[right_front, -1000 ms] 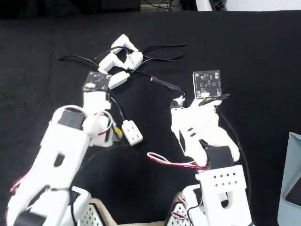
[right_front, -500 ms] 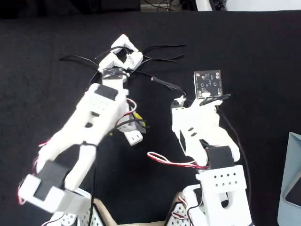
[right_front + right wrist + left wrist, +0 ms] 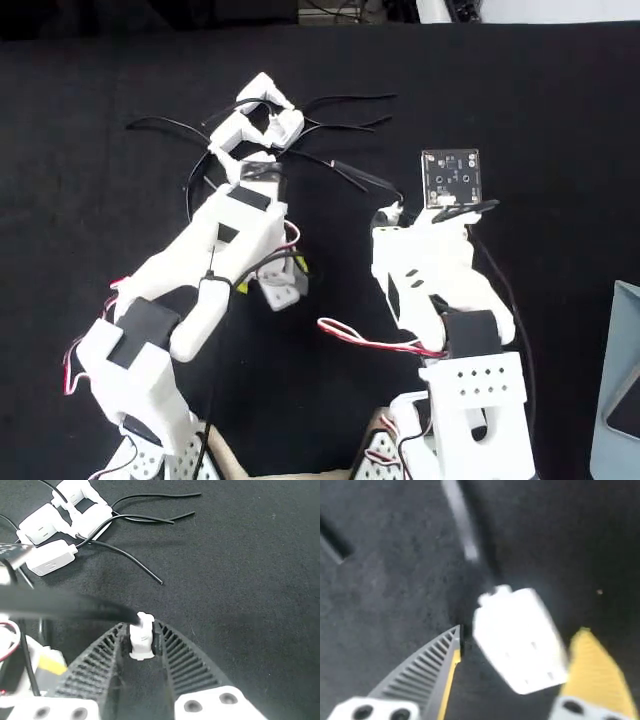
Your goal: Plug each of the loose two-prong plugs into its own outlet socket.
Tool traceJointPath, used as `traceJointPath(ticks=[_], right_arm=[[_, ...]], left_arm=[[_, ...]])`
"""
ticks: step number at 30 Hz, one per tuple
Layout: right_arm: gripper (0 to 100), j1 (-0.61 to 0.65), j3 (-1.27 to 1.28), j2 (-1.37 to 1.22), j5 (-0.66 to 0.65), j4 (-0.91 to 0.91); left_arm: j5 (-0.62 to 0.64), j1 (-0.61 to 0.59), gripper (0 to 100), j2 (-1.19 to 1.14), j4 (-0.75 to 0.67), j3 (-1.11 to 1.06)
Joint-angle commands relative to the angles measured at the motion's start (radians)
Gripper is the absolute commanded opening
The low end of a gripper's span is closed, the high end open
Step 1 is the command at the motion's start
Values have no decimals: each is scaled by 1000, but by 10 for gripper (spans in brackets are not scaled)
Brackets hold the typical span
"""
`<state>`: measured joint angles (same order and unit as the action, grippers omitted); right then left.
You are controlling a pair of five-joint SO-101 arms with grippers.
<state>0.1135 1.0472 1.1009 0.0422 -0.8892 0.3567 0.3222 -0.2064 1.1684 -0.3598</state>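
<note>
Within the last second the left gripper [image 3: 520, 630] swung forward. It is now spread on both sides of a socket [image 3: 520, 645], probably not touching it yet. The right gripper [image 3: 141, 630] pinches a plug [image 3: 141, 642], well apart from that socket.

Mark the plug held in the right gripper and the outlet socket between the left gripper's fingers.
plug [image 3: 142, 639]: right wrist view, on the middle of its white body.
outlet socket [image 3: 519, 639]: left wrist view, on its white slotted face.
</note>
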Motion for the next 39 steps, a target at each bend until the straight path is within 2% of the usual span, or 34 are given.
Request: traceJointPath(ticks=[1, 6, 18, 20, 23, 25, 32, 35, 39], right_arm=[[12, -12, -68, 21, -5, 17], [12, -12, -67, 21, -5, 17], [12, -12, -65, 21, -5, 17], [13, -12, -65, 21, -5, 17], [13, -12, -65, 21, -5, 17], [13, -12, -65, 21, -5, 17], [13, -11, -65, 21, -6, 14], [13, 15, -64, 21, -5, 9], [13, 117, -62, 19, -2, -29]], left_arm=[[-224, 12, 171, 8, -8, 47], [-393, 10, 112, 0, 0, 39], [-1092, -16, 110, 0, -9, 148], [-1186, -24, 139, 0, -9, 183], [-1186, -27, 255, 9, -8, 214], [-1140, -27, 291, 11, -2, 231], [-1105, -51, 292, 117, 2, 177], [-1076, -120, 292, 241, 44, 154], [-1008, -242, 292, 431, 112, 113]])
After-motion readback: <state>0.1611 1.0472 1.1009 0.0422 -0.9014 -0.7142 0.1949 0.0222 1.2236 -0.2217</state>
